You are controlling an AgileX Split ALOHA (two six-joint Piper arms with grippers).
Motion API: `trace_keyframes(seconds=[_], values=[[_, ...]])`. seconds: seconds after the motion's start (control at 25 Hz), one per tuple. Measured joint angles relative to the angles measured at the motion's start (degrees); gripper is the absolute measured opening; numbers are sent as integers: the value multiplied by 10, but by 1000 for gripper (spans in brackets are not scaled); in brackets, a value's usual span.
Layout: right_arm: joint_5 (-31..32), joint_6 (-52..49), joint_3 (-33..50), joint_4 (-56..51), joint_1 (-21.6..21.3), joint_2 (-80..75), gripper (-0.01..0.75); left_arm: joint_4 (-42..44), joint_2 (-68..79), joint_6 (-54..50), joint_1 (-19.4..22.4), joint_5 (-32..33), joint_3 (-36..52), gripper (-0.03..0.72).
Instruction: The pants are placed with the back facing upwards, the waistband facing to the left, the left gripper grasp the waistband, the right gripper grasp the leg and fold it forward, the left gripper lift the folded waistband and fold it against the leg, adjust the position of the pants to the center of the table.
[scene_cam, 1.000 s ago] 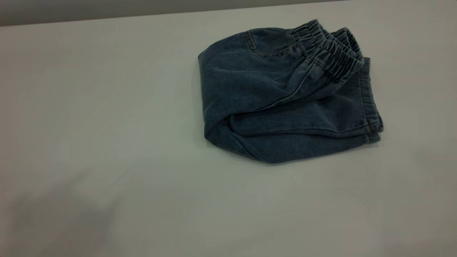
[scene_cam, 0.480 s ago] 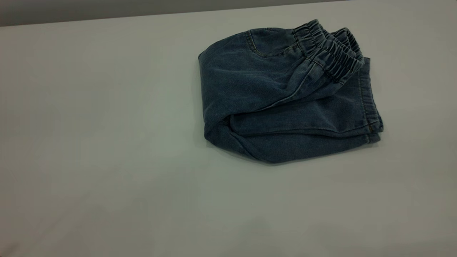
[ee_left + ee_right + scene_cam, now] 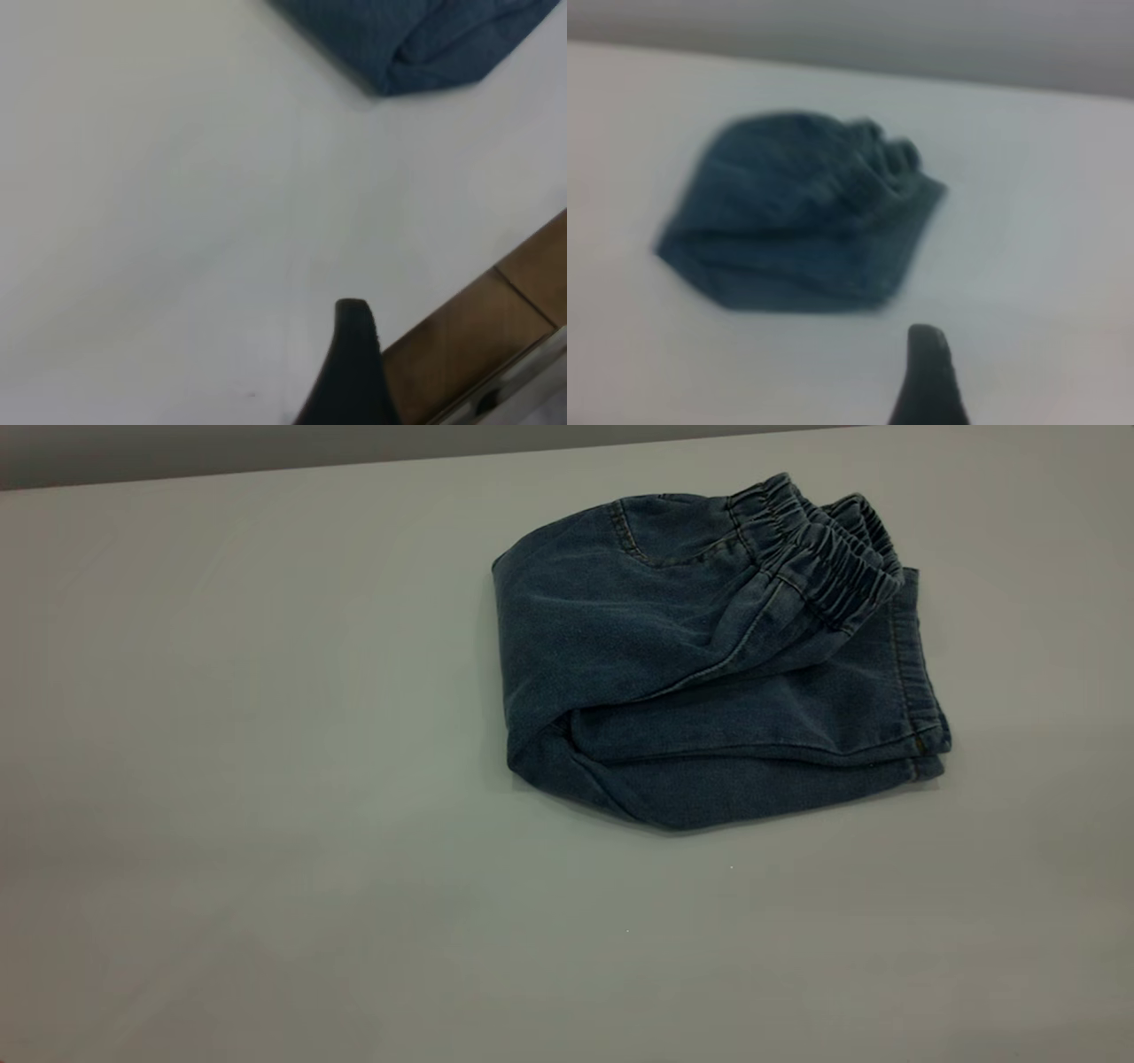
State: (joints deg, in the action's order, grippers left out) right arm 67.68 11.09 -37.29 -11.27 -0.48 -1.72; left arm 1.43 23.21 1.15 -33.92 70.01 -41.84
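The pants (image 3: 709, 664) lie folded into a compact bundle on the table (image 3: 266, 779), right of the middle and toward the far edge. The ruffled waistband (image 3: 824, 558) rests on top at the bundle's far right. It lies over the leg (image 3: 780, 717), whose stitched hem is at the right end. Neither gripper shows in the exterior view. In the left wrist view my left gripper (image 3: 354, 363) is only a black tip over bare table, well away from the pants (image 3: 425, 35). My right gripper (image 3: 928, 372) is likewise a dark tip, short of the pants (image 3: 797, 230) and holding nothing visible.
A brown wooden strip (image 3: 478, 336) and a metal edge beyond the table's border show beside the left gripper. A dark wall band (image 3: 266, 452) runs behind the table's far edge. Bare table surface spreads left of and in front of the pants.
A dark shadow that lay on the table's near left a second ago has gone. The pants have not moved.
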Motion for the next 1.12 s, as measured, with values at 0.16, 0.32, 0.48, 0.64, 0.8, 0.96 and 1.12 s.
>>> trace_keyframes(seconds=[0.16,0.32,0.48,0.64,0.8,0.96,1.12], values=[[-28,1,52,17,0,0,437,-1,-36,2,0,0,43,539],[-41,14,69,16,0,0,437,-1,-65,2,0,-1,65,539],[-49,14,73,10,0,0,437,-1,-86,2,0,-3,85,539],[-49,14,73,11,0,0,437,-2,-92,2,0,-37,108,539],[-48,14,73,11,0,0,437,-18,-92,10,0,-55,110,539],[-47,14,73,10,0,0,437,-40,-92,27,0,-72,122,539],[-46,14,73,10,0,0,437,-49,-92,31,0,-84,130,539]])
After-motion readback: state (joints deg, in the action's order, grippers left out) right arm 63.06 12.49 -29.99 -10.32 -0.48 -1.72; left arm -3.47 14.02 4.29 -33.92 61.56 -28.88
